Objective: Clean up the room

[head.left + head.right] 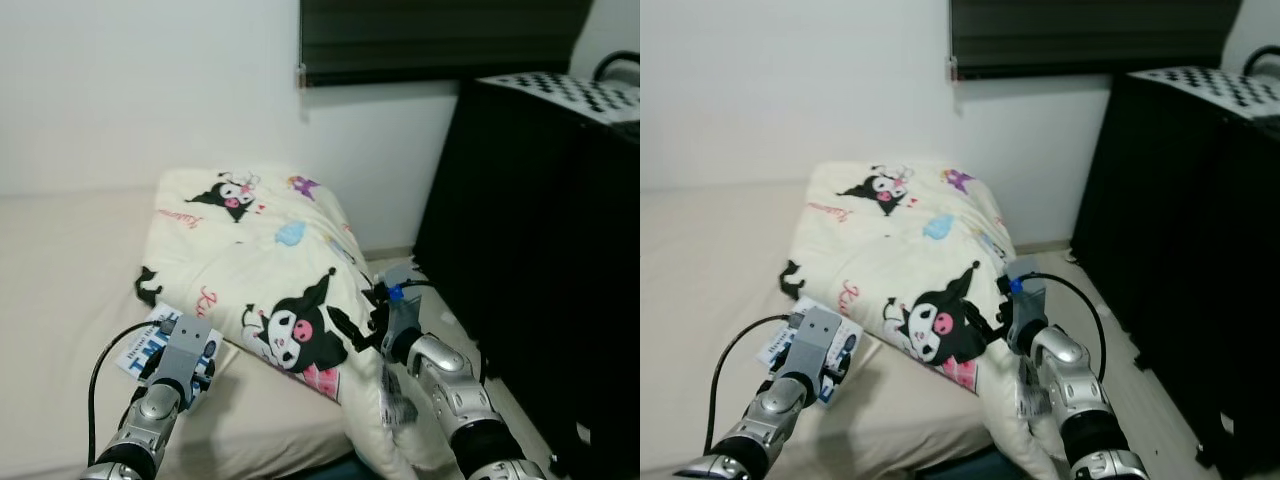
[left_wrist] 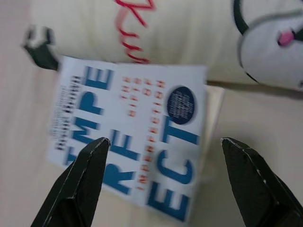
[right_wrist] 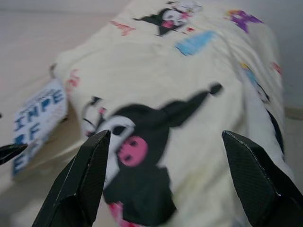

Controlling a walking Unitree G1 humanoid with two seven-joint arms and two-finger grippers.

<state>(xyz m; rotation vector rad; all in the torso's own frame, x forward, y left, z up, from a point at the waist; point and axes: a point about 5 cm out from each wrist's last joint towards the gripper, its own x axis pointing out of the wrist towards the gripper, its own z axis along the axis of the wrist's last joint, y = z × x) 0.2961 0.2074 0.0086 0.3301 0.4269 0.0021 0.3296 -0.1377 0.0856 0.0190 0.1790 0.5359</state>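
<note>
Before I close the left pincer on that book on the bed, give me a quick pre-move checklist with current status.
1. Left pincer open: ok.
2. Book lies between its fingers' line of approach: ok.
3. Book free of the folded blanket: cannot tell; its far edge sits right against the blanket.
4. Fingers down at the book's edges: not ok, hovering above the cover.
5. Right pincer open and away from the book, facing the blanket: ok.
6. Book flat on the bed: ok.

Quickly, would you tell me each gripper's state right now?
Left gripper: open, above the book.
Right gripper: open, facing the folded blanket.
</note>
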